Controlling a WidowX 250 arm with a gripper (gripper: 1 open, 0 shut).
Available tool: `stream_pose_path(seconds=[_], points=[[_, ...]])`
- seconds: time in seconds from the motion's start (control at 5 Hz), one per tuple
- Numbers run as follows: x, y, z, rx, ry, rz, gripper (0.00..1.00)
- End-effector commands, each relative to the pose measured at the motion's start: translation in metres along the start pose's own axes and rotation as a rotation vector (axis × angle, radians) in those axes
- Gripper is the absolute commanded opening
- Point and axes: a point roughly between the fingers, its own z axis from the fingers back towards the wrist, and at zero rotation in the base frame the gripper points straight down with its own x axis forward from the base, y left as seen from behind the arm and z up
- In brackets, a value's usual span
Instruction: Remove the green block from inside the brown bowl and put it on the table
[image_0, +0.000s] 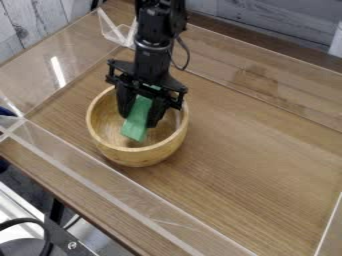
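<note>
Brown bowl (118, 146) of light, matt, grained wood; green block (139, 119) smooth, uniformly coloured, plastic-like; table (241, 170) wood-grain with slight sheen; acrylic walls (94, 170) clear, glossy; gripper (144, 100) matt black.

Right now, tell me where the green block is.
The green block is left of centre in the camera view, standing tilted inside the brown bowl, between the fingers of the gripper reaching down from above.
</note>
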Motion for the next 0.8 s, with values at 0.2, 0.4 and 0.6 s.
stream_pose_path(seconds=[0.2, 0.4, 0.6], points=[[0.021, -0.012, 0.067, 0.035, -0.062, -0.070, 0.00], [0.020, -0.047, 0.078, -0.017, -0.068, -0.107, 0.00], [0.016, -0.083, 0.072, -0.061, -0.073, -0.148, 0.00]])
